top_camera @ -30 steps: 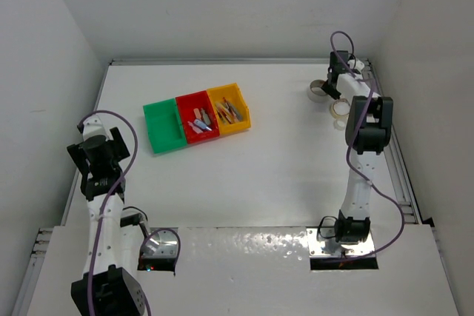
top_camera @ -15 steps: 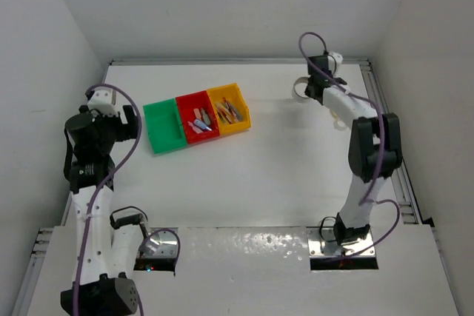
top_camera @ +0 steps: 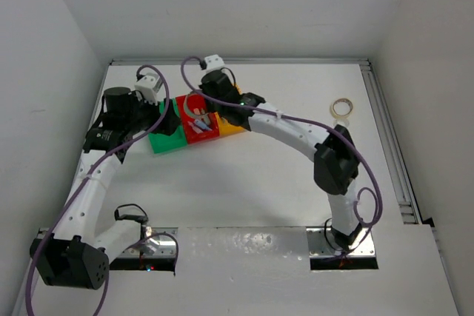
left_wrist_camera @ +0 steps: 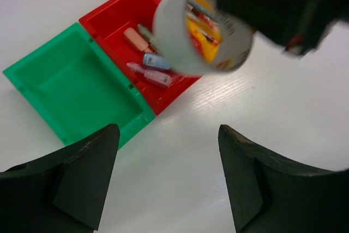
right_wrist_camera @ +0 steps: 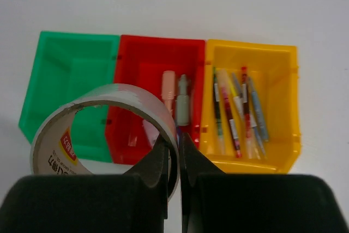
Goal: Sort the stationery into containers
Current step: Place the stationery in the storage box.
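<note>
White is the table point(top_camera: 281, 175), and most of it lies bare. There is wide free room in the middle and at the front, closed by walls at the back and the sides, with a rail along the right edge. The right arm point(top_camera: 289, 127) stretches across this room from its base to the bins at the back left. The left arm point(top_camera: 89, 183) reaches up along the left side to the same place.

The three bins stand joined in one row, well apart from every table edge. The green bin point(right_wrist_camera: 65, 80) has nothing in it. The red bin point(right_wrist_camera: 147, 69) is in the middle and the yellow bin point(right_wrist_camera: 278, 91) is on the other end.

The right gripper point(right_wrist_camera: 175, 151) is closed tight on the wall of the grey-white tape roll point(right_wrist_camera: 54, 159) and holds it in the air over the row. The roll is about above the red bin, near its border with the green one. The left gripper point(left_wrist_camera: 168, 135) hangs just in front of the green and red bins, its fingers wide apart and holding nothing.

A tan tape roll point(top_camera: 334, 107) lies flat near the right edge, far from the bins. Thin pens point(right_wrist_camera: 240, 113) lie lengthwise in the yellow bin. Short sticks point(right_wrist_camera: 167, 88), pink, blue and pale, lie in the red bin.
</note>
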`<state>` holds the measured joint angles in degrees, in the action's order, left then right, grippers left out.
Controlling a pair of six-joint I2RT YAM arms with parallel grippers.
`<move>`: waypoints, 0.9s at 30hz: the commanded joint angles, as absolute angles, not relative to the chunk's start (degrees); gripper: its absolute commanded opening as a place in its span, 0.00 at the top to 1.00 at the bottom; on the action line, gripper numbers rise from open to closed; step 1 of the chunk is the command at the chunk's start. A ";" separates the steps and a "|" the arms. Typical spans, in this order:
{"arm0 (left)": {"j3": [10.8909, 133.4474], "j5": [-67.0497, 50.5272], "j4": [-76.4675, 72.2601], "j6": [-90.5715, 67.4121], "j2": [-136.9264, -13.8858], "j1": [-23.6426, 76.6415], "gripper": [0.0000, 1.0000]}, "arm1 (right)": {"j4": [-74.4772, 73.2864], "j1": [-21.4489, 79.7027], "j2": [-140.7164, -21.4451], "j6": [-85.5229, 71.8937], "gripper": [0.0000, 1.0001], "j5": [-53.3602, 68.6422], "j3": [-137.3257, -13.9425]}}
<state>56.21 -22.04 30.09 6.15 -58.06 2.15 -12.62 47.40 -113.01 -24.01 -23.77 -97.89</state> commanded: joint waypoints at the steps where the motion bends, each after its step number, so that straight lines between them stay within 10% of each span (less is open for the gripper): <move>1: 59.24 -19.17 27.51 3.96 -58.18 4.74 0.29 | -14.41 50.26 -114.34 -23.03 1.00 -23.81 -105.19; 11: 56.61 -8.80 26.02 1.93 -58.80 7.29 0.33 | -11.87 55.55 -114.35 -21.53 1.00 -25.23 -103.90; 18: 55.46 -2.29 24.26 4.04 -59.68 7.47 0.64 | -9.58 57.22 -112.50 -21.27 1.00 -25.05 -102.04; 25: 51.78 -1.42 23.12 5.89 -60.20 7.56 0.61 | -7.47 57.65 -111.97 -22.41 1.00 -22.59 -101.25; 27: 49.66 -0.27 22.33 5.89 -60.55 7.65 0.79 | -7.47 57.83 -112.15 -22.50 1.00 -21.98 -101.69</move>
